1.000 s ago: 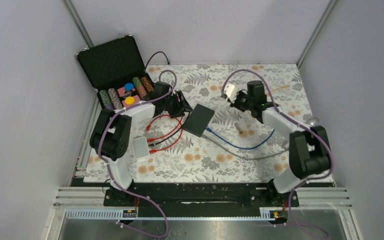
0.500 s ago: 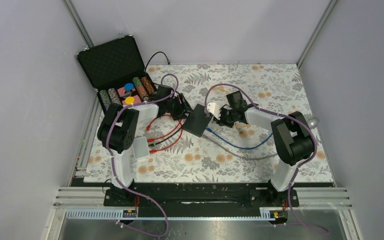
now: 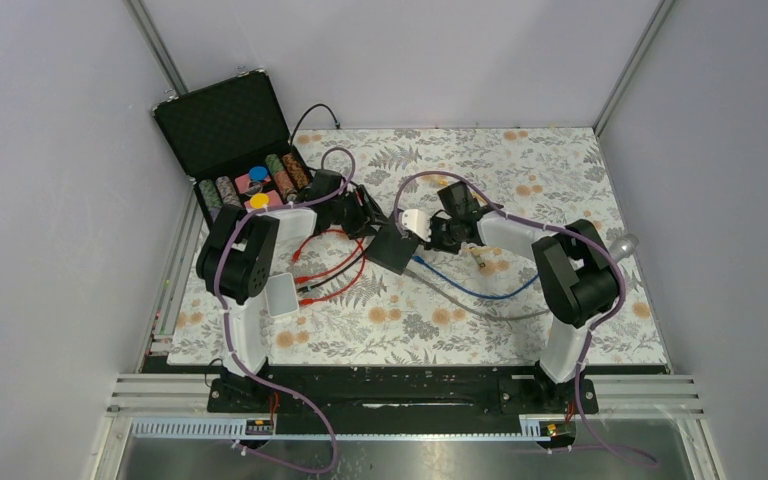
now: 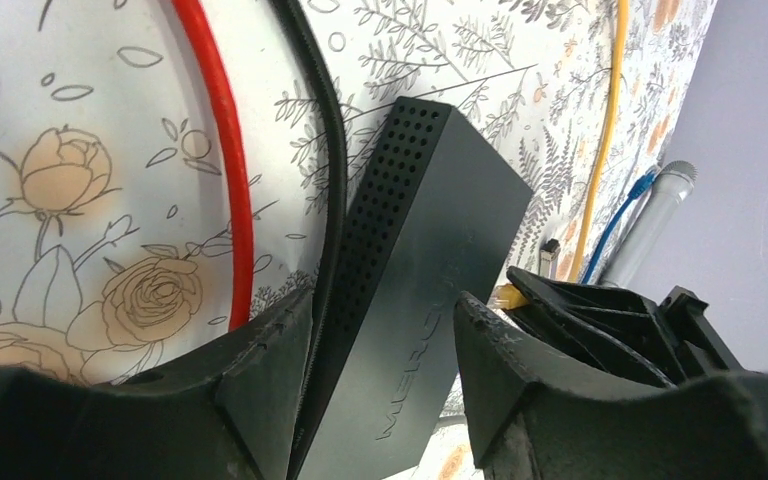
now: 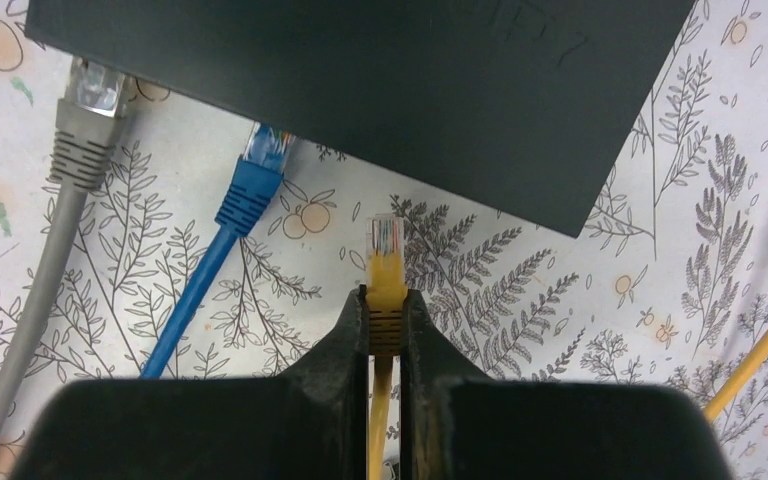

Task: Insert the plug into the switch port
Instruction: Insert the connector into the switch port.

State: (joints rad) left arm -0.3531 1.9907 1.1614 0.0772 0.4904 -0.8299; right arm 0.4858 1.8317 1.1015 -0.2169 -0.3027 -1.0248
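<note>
Pinched nearly shut, the right claw (image 5: pixel 386 300) grips the yellow plug (image 5: pixel 385 262) by its boot. The clear tip points at the long edge of the black switch (image 5: pixel 380 90) and stands just short of it, with bare table showing between them. The plug's yellow cable (image 4: pixel 600 130) runs off toward the right, under the right arm.

The switch sits near the middle of the table, a little toward the far edge and tipped up on one side. The left claw (image 4: pixel 382 305) is half closed around its other end, a finger pressed to each side.

A blue plug (image 5: pixel 257 180) and a grey plug (image 5: pixel 85 120) lie just left of the yellow one. Their tips reach the same edge of the switch, but whether either is seated cannot be told.

A red cable (image 4: pixel 222 170) and a black cable (image 4: pixel 328 170) curve past the switch on the left arm's side. A small white tray (image 3: pixel 281 294) rests near the left edge. An open black case of poker chips (image 3: pixel 222 125) stands at the far left corner.
</note>
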